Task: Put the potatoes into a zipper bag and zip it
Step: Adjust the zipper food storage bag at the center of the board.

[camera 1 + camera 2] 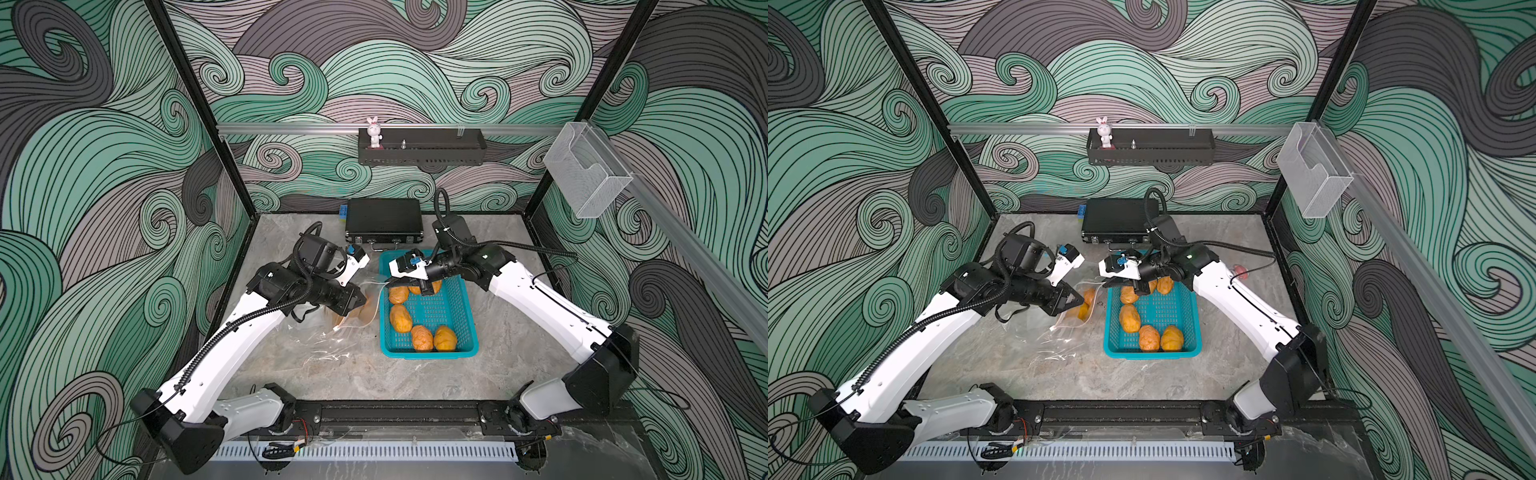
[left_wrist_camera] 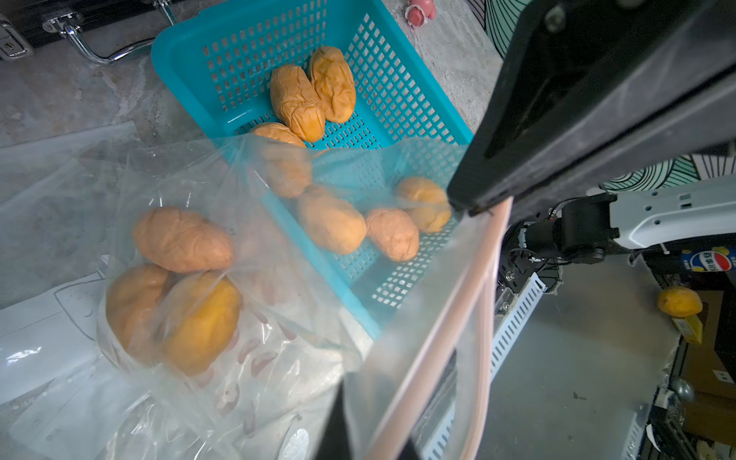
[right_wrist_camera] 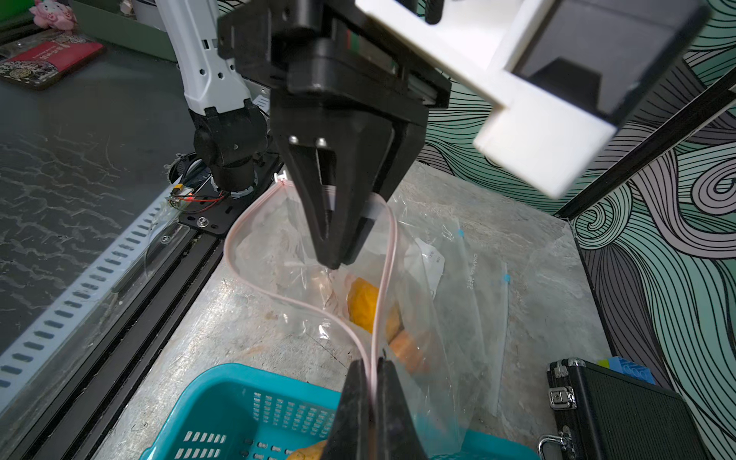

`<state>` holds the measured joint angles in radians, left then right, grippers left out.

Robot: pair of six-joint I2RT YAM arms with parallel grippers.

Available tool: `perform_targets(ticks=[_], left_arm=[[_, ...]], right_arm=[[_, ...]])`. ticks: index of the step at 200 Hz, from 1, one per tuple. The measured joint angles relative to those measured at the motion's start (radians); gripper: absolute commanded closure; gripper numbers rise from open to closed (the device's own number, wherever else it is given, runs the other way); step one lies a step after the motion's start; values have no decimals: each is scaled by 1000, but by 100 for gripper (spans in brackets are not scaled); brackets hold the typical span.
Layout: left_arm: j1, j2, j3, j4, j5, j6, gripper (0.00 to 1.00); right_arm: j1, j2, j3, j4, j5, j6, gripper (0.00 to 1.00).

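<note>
Lower centre: right hand (image 3: pixel 371 364) clenched on bag (image 3: pixel 446 302) rim; left hand (image 3: pixel 336 259) grip: cannot tell. Risk: rim slips, potatoes (image 2: pixel 183 239) spill onto counter (image 3: pixel 223 330).

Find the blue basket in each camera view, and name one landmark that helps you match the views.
In a top view: blue basket below centre, slightly right.
In a top view: blue basket below centre, mid-width.
Left wrist view: blue basket upper middle, running down towards centre.
Right wrist view: blue basket at the bottom edge, left of centre.
Shared landmark: the black case next to it.
</note>
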<state>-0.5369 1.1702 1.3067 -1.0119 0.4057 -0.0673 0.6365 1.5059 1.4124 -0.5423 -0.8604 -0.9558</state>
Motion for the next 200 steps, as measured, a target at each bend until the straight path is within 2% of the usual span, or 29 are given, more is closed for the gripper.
perform_targets(ticks=[26,41,55,66,97,113,133,152,172,200], left_arm=[[0,-4,2,-9,-58,-10,36],[0,-28,2,-18,-143,-23,29],[0,-87,2,-23,-227,-31,27],[2,-160,-9,-12,-268,-28,21],[5,-451,-168,61,-306,8,19],[5,-536,-240,87,-311,25,19],[5,-557,-295,104,-311,47,21],[5,-551,-315,122,-299,63,29],[5,-534,-319,146,-286,77,46],[5,-496,-319,166,-281,89,75]], right_arm=[[-26,0,-2,31,-1,56,100],[-54,0,-7,65,-5,113,100],[-82,0,-13,100,-3,184,100],[-99,0,-15,129,5,237,100],[-124,3,-15,204,13,376,100],[-124,10,-15,235,13,437,100],[-125,13,-15,248,13,472,100],[-129,13,-15,250,13,490,100],[-131,13,-15,250,12,500,100],[-131,13,-15,249,11,500,100]])
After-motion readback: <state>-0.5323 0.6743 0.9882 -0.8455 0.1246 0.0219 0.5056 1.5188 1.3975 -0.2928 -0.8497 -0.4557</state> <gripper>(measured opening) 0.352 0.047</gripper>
